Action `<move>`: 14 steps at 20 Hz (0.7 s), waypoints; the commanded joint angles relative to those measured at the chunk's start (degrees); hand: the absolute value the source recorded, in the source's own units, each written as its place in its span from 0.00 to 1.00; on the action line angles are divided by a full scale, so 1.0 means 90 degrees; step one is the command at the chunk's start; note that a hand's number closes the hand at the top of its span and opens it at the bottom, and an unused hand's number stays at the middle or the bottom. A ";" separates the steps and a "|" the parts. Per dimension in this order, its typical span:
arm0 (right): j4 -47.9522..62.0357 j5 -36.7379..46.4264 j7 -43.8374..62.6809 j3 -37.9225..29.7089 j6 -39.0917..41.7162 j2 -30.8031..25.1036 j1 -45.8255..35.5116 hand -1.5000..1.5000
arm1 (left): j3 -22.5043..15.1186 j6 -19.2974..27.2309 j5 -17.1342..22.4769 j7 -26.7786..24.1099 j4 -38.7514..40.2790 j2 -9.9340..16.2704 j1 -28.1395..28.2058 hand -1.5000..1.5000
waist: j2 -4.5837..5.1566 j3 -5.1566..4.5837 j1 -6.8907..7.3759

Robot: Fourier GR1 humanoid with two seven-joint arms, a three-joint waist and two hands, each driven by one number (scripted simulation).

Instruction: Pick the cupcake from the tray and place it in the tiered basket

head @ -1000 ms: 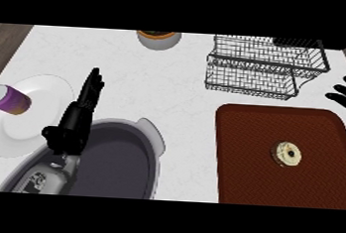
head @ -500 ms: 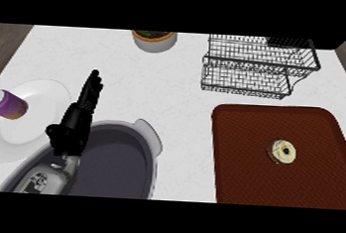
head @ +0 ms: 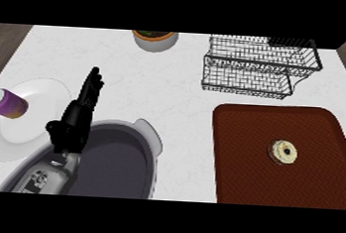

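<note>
A small round cupcake (head: 284, 151) with a pale top and dark centre sits on the dark brown tray (head: 240, 157) at the right. The black wire tiered basket (head: 259, 67) stands behind the tray, at the far right of the counter. My left hand (head: 77, 116) is open at the left, fingers straight and pointing away, far from both tray and basket. It hovers over the rim of a grey pot and holds nothing. My right hand shows in no part of the view.
A grey pot (head: 122, 160) with side handles lies under my left forearm. A white plate (head: 37, 116) at the left edge carries a purple cup (head: 4, 103). A plant pot (head: 155, 38) stands at the back centre.
The right hand, seen at the right edge a second ago, has left the view. The view has shifted slightly, so the objects sit a little further left. The left hand keeps its pose.
</note>
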 commanded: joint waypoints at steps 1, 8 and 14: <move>-0.0696 0.1062 -0.0850 -0.0164 0.1172 0.0470 0.0407 0.00 | 0.0030 -0.0065 0.0022 0.0112 -0.0090 0.0014 -0.0073 0.50 | 0.0005 -0.0004 0.0010; -0.1453 0.2184 -0.1401 0.0299 0.0901 0.0482 0.0844 0.00 | -0.0053 0.0030 -0.0147 0.0106 0.0137 -0.0182 -0.0193 0.50 | 0.0033 -0.0009 0.0030; -0.1482 0.3072 -0.1858 0.0592 0.0555 0.0041 0.1093 0.00 | -0.0158 0.0164 -0.0353 0.0061 -0.0049 -0.0233 -0.0067 0.50 | 0.0041 -0.0004 0.0155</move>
